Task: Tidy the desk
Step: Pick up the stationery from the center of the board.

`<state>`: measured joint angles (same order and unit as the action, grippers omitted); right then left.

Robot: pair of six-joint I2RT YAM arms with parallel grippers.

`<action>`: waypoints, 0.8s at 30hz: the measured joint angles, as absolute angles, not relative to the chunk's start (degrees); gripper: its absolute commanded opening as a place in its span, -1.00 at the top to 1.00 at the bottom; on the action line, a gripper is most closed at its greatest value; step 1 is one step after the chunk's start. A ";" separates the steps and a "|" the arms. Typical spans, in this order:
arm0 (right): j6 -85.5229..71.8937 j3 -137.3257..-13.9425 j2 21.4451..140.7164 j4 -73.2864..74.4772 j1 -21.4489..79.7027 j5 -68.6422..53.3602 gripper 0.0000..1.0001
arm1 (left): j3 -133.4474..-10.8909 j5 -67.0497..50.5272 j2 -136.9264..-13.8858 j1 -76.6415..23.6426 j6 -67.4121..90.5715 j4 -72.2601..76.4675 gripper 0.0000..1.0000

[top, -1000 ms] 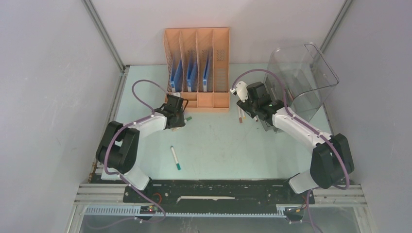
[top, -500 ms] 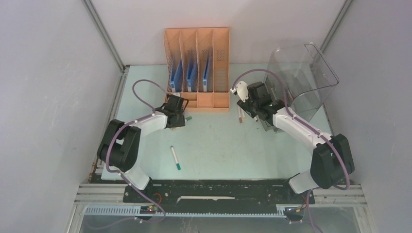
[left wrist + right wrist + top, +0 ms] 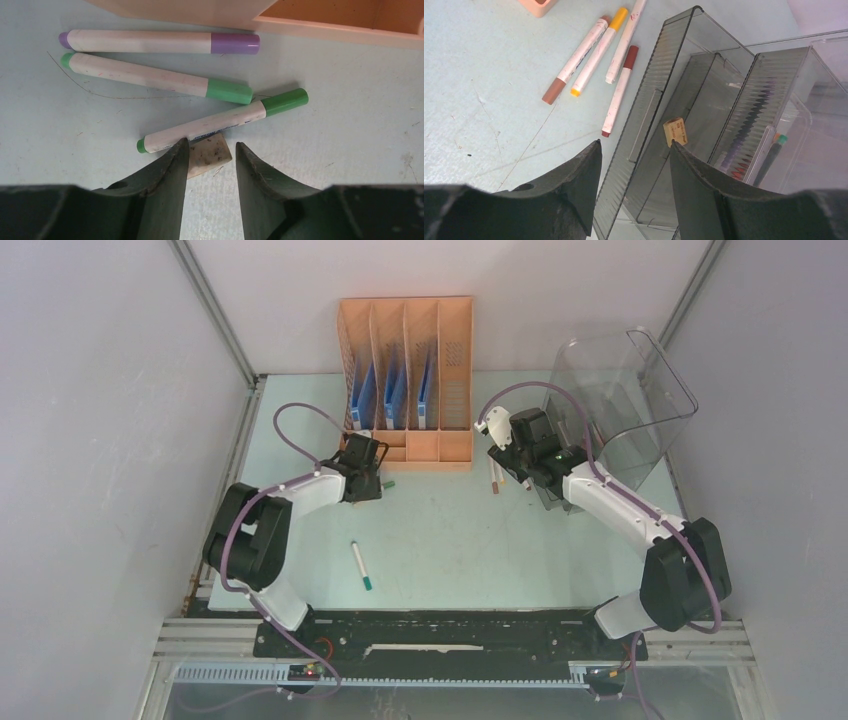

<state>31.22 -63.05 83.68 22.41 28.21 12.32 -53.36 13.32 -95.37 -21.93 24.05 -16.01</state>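
The desk (image 3: 450, 530) is a pale mint-green top. My left gripper (image 3: 365, 483) is low in front of the orange rack. In the left wrist view it (image 3: 210, 145) is open, its jaws on either side of a dirty beige eraser (image 3: 212, 156) lying on the desk against a green-capped marker (image 3: 225, 120). Another green marker (image 3: 155, 77) and a purple marker (image 3: 160, 42) lie beyond. My right gripper (image 3: 507, 453) is open and empty (image 3: 634, 142) over the pulled-out smoky drawer (image 3: 659, 115), which holds a small tan eraser (image 3: 675, 131).
The orange four-slot file rack (image 3: 407, 380) with blue folders stands at the back. The clear smoky drawer bin (image 3: 620, 400) stands at back right. Brown, yellow and red markers (image 3: 589, 55) lie left of the drawer. A lone green-capped marker (image 3: 361, 566) lies mid-desk.
My left arm has crept slightly toward the rack. The right arm has barely moved. Nothing was taken hold of or let go.
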 measured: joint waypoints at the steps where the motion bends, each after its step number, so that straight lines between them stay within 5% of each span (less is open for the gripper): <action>1: 31.22 -63.05 83.68 22.41 28.21 12.32 -0.21 | -53.36 13.32 -95.39 -21.93 24.05 -15.99 0.09; 24: 31.22 -63.02 83.66 22.46 28.12 11.88 -0.21 | -54.50 13.74 -96.49 -22.35 23.94 -16.88 -0.03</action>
<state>31.22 -63.02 83.66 22.46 28.12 11.88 -54.50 13.74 -96.49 -22.35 23.94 -16.88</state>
